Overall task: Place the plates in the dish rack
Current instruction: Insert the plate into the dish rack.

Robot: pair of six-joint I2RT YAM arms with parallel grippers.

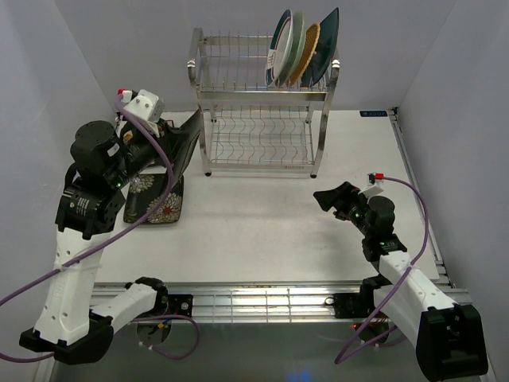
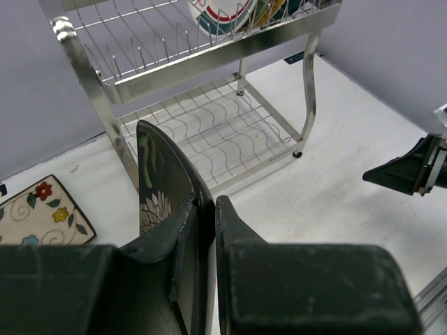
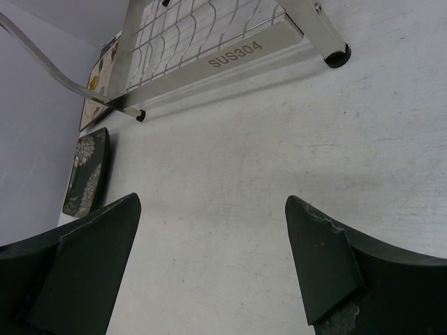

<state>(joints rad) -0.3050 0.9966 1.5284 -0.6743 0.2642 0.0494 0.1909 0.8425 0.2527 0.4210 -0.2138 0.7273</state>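
Observation:
The steel dish rack (image 1: 262,94) stands at the back middle. Its top tier holds, on edge at the right end, a white striped-rim plate (image 1: 280,44), a pale green plate (image 1: 295,44), a woven orange plate (image 1: 309,49) and a teal plate (image 1: 324,48). My left gripper (image 1: 169,146) is shut on a dark floral plate (image 2: 160,174), held upright above the table left of the rack (image 2: 209,59). A second dark floral plate (image 1: 155,203) lies flat below it. A cream floral plate (image 2: 38,213) lies at the far left. My right gripper (image 1: 332,195) is open and empty over the table.
The rack's lower tier (image 1: 258,142) holds nothing. Its front foot (image 3: 337,56) and base rail (image 3: 237,52) are close ahead of my right gripper (image 3: 213,202). White walls close in the left, back and right. A metal rail (image 1: 262,301) runs along the near edge.

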